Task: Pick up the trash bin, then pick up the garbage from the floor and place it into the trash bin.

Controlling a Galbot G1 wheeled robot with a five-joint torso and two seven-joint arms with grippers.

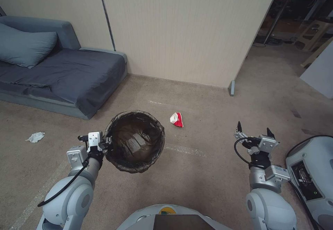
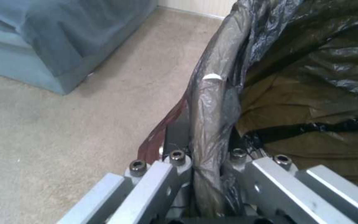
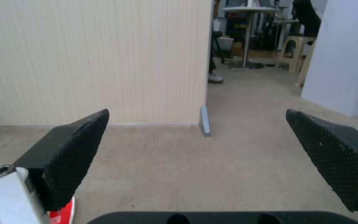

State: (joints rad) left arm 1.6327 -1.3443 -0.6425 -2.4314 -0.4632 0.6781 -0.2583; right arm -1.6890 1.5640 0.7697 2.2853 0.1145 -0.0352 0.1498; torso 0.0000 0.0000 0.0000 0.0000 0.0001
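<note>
Head view: left claw (image 1: pixel 104 142) at lower left of frame, clamped on the near-left rim of the trash bin (image 1: pixel 135 141), bin carried above the floor (image 1: pixel 208 174). Red-and-white packet (image 1: pixel 177 119) on the carpet just below centre, up and right of the bin, up and left of the right claw (image 1: pixel 254 132). Right claw at lower right, spread wide, holding nothing, apparently the free one for the pickup. White tissue (image 1: pixel 35 137) at far left, near the grey sofa (image 1: pixel 62 74), well apart from both claws.

Left wrist view: left claw (image 2: pixel 206 174) pinching the bag-covered bin rim (image 2: pixel 206 102), bag interior at right of frame.

Right wrist view: right claw (image 3: pixel 199 155) wide open, black fingertips (image 3: pixel 73 149) far apart; sliver of red packet (image 3: pixel 63 213) at lower left corner, beside one fingertip, so packet likely off to that side rather than between the tips.
</note>
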